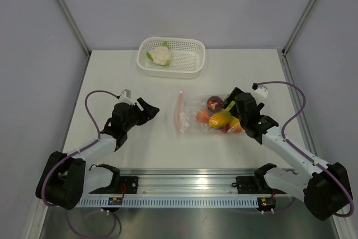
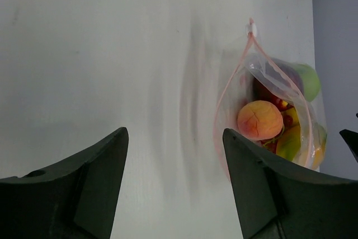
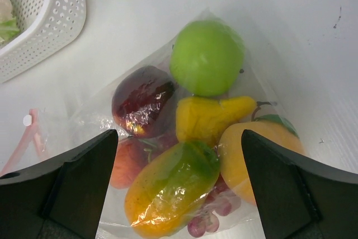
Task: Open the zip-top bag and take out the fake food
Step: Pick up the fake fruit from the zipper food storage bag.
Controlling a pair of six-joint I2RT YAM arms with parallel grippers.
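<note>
The clear zip-top bag (image 1: 197,120) lies mid-table, its pink zip strip (image 1: 180,113) on the left end. In the left wrist view the strip (image 2: 226,96) splits in two curves, so the mouth gapes, with a peach (image 2: 260,120) just inside. The right wrist view shows a green apple (image 3: 207,57), a dark red piece (image 3: 144,101), a yellow piece (image 3: 210,117), a mango (image 3: 170,188) and an orange (image 3: 263,155) under the plastic. My right gripper (image 3: 179,155) is open above the bag's closed end (image 1: 229,103). My left gripper (image 1: 150,110) is open and empty, left of the mouth (image 2: 174,155). The white cauliflower (image 1: 161,55) lies in the basket.
The white perforated basket (image 1: 190,62) stands at the back centre of the table; its corner shows in the right wrist view (image 3: 50,20). Grey walls close in the table on three sides. The metal rail (image 1: 184,186) runs along the near edge.
</note>
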